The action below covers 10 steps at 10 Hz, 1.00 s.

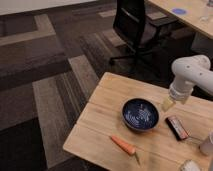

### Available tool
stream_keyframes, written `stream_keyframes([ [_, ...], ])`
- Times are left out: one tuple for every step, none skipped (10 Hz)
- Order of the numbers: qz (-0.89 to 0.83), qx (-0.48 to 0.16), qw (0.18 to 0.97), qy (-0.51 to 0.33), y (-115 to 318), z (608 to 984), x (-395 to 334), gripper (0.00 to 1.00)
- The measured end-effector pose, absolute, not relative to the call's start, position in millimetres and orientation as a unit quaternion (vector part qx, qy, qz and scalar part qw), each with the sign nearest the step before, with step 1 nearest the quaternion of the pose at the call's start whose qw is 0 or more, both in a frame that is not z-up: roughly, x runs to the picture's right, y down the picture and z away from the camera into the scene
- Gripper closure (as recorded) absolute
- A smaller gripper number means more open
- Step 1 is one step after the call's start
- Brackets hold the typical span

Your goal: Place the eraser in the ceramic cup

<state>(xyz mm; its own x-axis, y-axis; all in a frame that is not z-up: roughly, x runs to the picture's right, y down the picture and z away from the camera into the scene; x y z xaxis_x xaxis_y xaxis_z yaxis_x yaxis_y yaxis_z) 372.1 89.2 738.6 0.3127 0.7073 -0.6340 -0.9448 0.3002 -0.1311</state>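
On the wooden table (100, 125), the orange carrot (124, 145) lies in front of the dark blue patterned bowl (140, 114) and slightly to its left, near the table's front edge and apart from the bowl. The bowl stands near the middle of the table. Just beyond the bowl's right rim hangs the gripper (167, 104), pointing down from the white arm (187, 75), well above the tabletop; its fingers are spread apart and hold nothing. The eraser (177, 127) lies flat on the table to the right of the bowl, close to its rim but not touching it, below the gripper and clear of it. The ceramic cup (206, 145) stands farther right of the bowl, beyond the eraser, partly cut off by the picture's edge.
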Motion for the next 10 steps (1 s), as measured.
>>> stream_keyframes([
  [0.536,-0.251,0.771,0.236,88.9,739.4,370.7,0.35],
  [0.537,-0.251,0.77,0.237,89.4,738.8,371.9,0.35],
  [0.535,-0.251,0.771,0.236,88.5,739.7,370.3,0.35],
  [0.54,-0.25,0.769,0.234,89.3,742.7,371.1,0.35],
  [0.547,-0.248,0.766,0.227,91.4,750.8,371.0,0.35],
  [0.559,-0.244,0.762,0.217,92.3,760.6,371.8,0.35],
  [0.567,-0.241,0.76,0.209,93.1,767.1,373.2,0.35],
  [0.574,-0.238,0.757,0.201,94.1,771.7,375.3,0.35],
  [0.582,-0.236,0.753,0.194,96.6,775.5,379.2,0.35],
  [0.584,-0.238,0.752,0.19,99.7,777.3,379.4,0.35],
])
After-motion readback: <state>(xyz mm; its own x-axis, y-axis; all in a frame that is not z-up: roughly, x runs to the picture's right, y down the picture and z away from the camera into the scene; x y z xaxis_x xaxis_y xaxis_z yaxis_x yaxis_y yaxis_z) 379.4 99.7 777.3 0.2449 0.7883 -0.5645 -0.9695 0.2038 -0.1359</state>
